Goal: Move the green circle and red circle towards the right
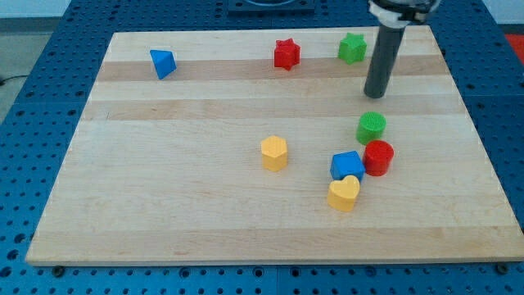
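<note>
Tool tip (376,95) just beyond green circle (371,128).

The board (205,213) is pale, smooth matt wood; the green circle (371,128) looks like ribbed plastic.
</note>
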Controlling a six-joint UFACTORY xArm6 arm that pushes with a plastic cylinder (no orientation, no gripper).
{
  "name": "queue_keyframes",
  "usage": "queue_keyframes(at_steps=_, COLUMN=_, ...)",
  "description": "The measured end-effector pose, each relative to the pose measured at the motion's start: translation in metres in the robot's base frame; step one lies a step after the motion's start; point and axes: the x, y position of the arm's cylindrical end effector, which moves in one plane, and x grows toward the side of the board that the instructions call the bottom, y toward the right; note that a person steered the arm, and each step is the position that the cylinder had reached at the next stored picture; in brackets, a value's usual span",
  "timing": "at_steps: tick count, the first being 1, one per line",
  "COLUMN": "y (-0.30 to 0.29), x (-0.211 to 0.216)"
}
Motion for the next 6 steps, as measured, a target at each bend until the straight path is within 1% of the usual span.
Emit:
queue_keyframes(at_steps=1, y=-0.035, x=0.041)
queue_keyframes(at_steps=2, y=-0.059, x=0.067)
queue_keyframes(at_steps=4, y=-0.035, x=0.069)
queue_keyframes(at_steps=5, y=-0.050, x=0.112)
queue_keyframes(at_steps=6, y=-0.057, x=0.118)
